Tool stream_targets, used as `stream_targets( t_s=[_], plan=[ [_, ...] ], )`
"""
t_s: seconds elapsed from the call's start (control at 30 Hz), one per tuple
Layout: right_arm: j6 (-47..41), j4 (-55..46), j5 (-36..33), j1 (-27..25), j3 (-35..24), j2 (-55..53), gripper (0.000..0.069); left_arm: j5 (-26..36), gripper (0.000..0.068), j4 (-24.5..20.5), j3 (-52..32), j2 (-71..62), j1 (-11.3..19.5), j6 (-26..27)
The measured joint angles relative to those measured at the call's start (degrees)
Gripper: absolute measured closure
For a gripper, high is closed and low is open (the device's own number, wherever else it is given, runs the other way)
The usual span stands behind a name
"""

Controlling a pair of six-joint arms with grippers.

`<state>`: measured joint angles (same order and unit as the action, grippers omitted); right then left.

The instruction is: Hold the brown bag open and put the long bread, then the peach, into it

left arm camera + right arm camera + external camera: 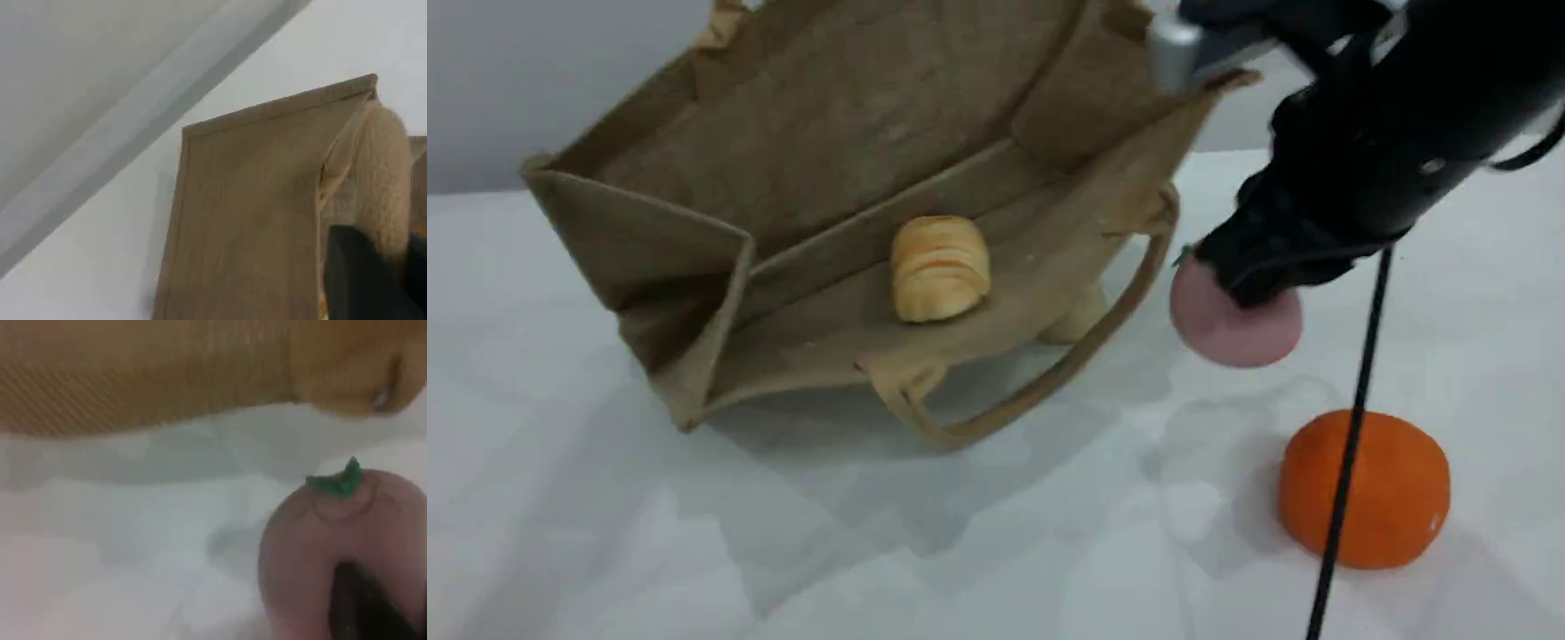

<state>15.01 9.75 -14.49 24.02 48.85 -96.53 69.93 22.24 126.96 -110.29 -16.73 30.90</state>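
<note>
No writing shows — right fingers [1240, 298] clamp the peach [1232, 329]; left fingers [363, 280] pinch the brown bag's handle [387, 180].

Soft, even light from above; the white surface [694, 533] carries pale, diffuse shadows and faint sheen patches. The scene view is mildly blurred. The right wrist view is heavily out of focus; the peach [333, 553] at its end effector [363, 607] smears.
</note>
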Motion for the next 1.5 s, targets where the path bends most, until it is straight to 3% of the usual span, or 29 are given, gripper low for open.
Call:
stream_targets(
  t_s=[0.17,0.5,0.8,0.93,1.2,1.5],
  plan=[
    [0.0,1.32,-1.93,0.0,-1.67,8.45,0.0673,-0.05,0.0582,-2.8,0.0,-1.51,-1.32,-1.31],
    [0.69,3.33,-3.39,0.04,-1.62,15.99,0.0673,-0.12,0.0582,2.15,0.0,-5.28,-1.32,0.21],
    [1.65,3.86,1.56,7.78,-1.62,15.82,0.0673,-0.07,0.0582,3.47,0.0,-5.45,-1.27,0.5],
    [1.65,3.87,5.2,10.42,-1.57,13.81,0.0673,-0.01,0.0582,3.47,0.0,-5.52,-1.27,0.5],
    [1.6,3.98,15.03,10.42,-0.84,4.56,0.0673,0.04,0.0582,3.47,0.0,-5.52,-1.27,0.31],
    [1.6,3.93,17.61,10.42,8.45,-7.89,0.0673,0.04,0.0582,3.47,0.0,-5.52,-1.27,0.2]
  ],
)
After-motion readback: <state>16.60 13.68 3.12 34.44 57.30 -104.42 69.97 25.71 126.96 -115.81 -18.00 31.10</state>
